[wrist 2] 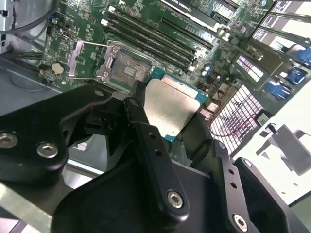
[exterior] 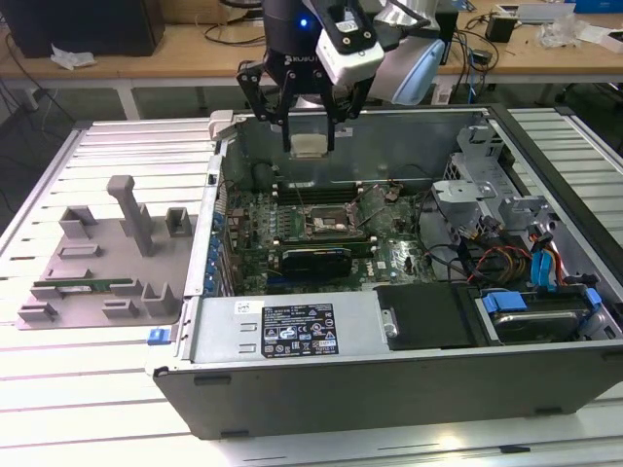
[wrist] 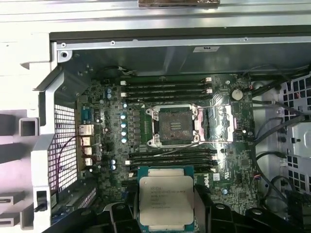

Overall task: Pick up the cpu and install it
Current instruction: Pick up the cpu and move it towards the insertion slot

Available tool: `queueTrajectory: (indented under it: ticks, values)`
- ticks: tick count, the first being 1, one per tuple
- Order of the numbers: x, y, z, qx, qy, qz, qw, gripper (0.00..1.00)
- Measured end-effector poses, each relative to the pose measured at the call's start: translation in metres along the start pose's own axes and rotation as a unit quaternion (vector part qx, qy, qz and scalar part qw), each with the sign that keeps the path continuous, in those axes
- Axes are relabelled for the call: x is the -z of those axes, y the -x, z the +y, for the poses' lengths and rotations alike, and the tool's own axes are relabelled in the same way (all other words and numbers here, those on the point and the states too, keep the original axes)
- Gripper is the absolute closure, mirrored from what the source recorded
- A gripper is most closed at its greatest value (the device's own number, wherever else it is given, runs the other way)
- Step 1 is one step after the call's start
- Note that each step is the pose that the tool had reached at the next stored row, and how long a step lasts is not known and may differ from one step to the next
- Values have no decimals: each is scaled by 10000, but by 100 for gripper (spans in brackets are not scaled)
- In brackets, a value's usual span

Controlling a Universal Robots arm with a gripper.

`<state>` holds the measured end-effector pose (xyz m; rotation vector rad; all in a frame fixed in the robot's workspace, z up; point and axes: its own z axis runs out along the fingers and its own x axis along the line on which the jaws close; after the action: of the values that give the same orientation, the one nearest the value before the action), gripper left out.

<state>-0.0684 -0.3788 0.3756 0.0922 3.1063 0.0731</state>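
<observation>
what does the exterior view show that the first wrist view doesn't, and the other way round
Exterior view: the whole grey tray beside the computer case, a memory stick lying on it, and the whole end effector. First wrist view: the coin battery on the board. Both: the cpu held in the end effector over the case, and the open, empty socket.

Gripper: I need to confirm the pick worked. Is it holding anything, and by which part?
The gripper holds the cpu, pinched by two opposite side edges with its silver top bare, up above the motherboard and not yet in the socket.
</observation>
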Motion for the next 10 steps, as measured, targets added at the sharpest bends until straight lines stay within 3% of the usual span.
queueTrajectory:
  ticks: [10]
  values:
    - [-238, 28, 5, -1, -2, 2, 10000, 46]
